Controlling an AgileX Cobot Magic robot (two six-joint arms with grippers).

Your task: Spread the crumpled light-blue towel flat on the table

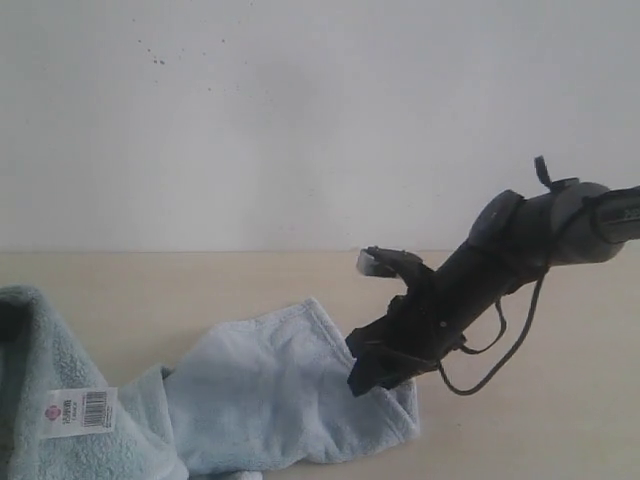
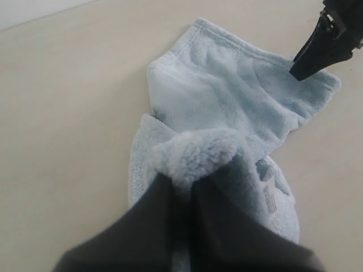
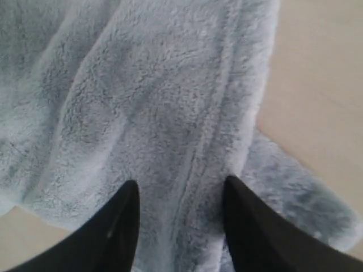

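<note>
Spreading step. Left tool pinched on towel fold; right tool open above towel hem, empty. Next: grip hem, pull flat.

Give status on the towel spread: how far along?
Done: one end of the towel lies roughly flat on the table. In hand: left gripper shut on a bunched fold; right gripper open over the flat end. Left: the end with the tag is bunched; pull it out flat.
</note>
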